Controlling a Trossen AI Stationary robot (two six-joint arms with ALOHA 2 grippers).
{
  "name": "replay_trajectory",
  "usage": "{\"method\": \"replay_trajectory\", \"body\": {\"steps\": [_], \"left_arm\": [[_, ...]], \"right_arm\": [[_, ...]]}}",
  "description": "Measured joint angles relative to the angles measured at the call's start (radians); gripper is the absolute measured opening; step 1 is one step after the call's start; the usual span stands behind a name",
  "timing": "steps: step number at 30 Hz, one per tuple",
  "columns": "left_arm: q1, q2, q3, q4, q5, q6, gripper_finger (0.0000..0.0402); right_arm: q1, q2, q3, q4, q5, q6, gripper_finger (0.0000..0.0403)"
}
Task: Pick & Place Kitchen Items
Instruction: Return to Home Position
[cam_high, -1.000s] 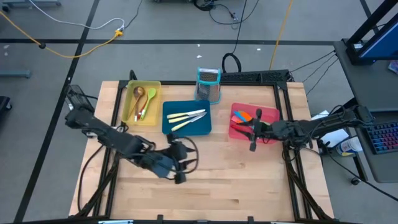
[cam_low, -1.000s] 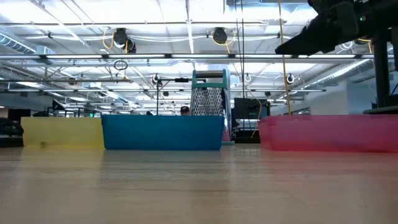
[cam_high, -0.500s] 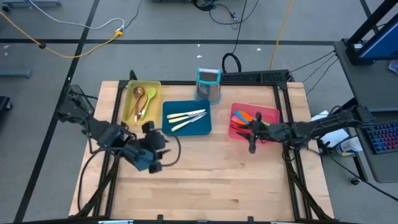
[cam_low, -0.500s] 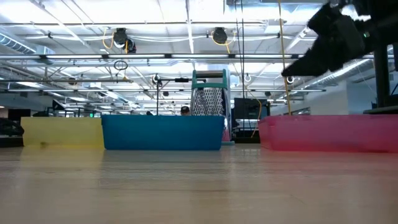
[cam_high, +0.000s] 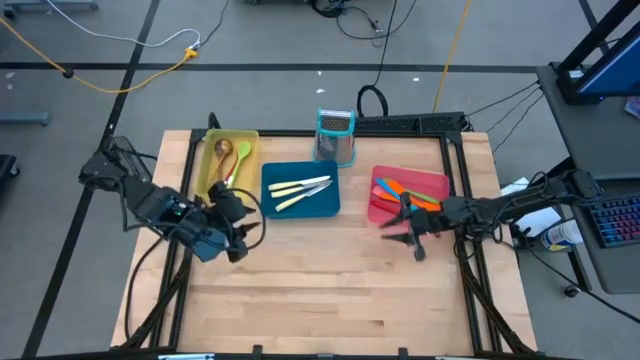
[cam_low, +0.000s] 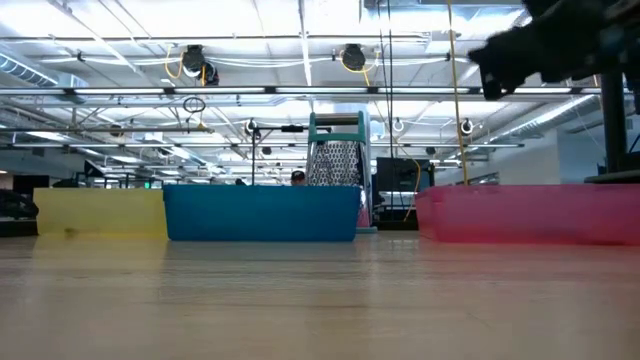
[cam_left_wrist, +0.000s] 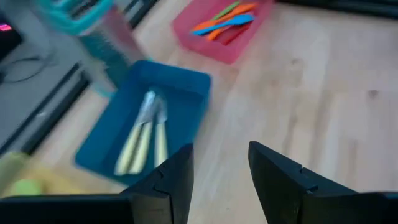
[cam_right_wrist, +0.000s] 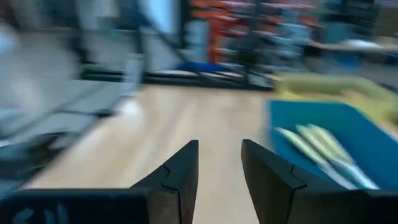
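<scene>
My left pincer (cam_left_wrist: 221, 152) hangs over the desk (cam_high: 320, 290) at nine o'clock, slightly parted and empty; my right pincer (cam_right_wrist: 219, 149), at three o'clock, likewise, beside the red tray (cam_high: 438, 179).

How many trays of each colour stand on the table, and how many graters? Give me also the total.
Yellow tray: 1
Blue tray: 1
Red tray: 1
Grater: 1
Total: 4
</scene>
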Motion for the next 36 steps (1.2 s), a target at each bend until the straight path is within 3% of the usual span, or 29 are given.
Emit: {"method": "replay_trajectory", "body": {"steps": [4, 9, 14, 21, 25, 29, 36], "left_arm": [[-0.013, -0.070, -0.180, 0.241, 0.048, 0.112, 0.0157], [0.013, -0.210, -0.437, 0.618, 0.129, 0.325, 0.0157], [0.102, -0.402, -0.627, 0.922, 0.339, 0.562, 0.0157], [0.316, -0.635, -0.796, 0.962, 0.602, 0.618, 0.0157], [0.394, -0.717, -0.913, 1.068, 0.739, 0.654, 0.0157], [0.456, -0.762, -1.015, 1.166, 0.808, 0.703, 0.0157], [0.543, -0.835, -1.057, 1.111, 0.834, 0.760, 0.0157]], "right_arm": [[0.001, 0.000, 0.000, 0.037, -0.133, -0.038, 0.0116], [0.001, 0.000, 0.000, 0.038, -0.133, -0.048, 0.0116], [0.001, 0.000, 0.000, 0.038, -0.133, -0.051, 0.0116], [0.001, 0.000, 0.000, 0.038, -0.132, -0.056, 0.0116], [0.001, 0.000, 0.000, 0.038, -0.132, -0.069, 0.0117], [0.001, 0.000, 0.000, 0.038, -0.132, -0.081, 0.0114], [0.001, 0.000, 0.000, 0.038, -0.132, -0.075, 0.0116]]}}
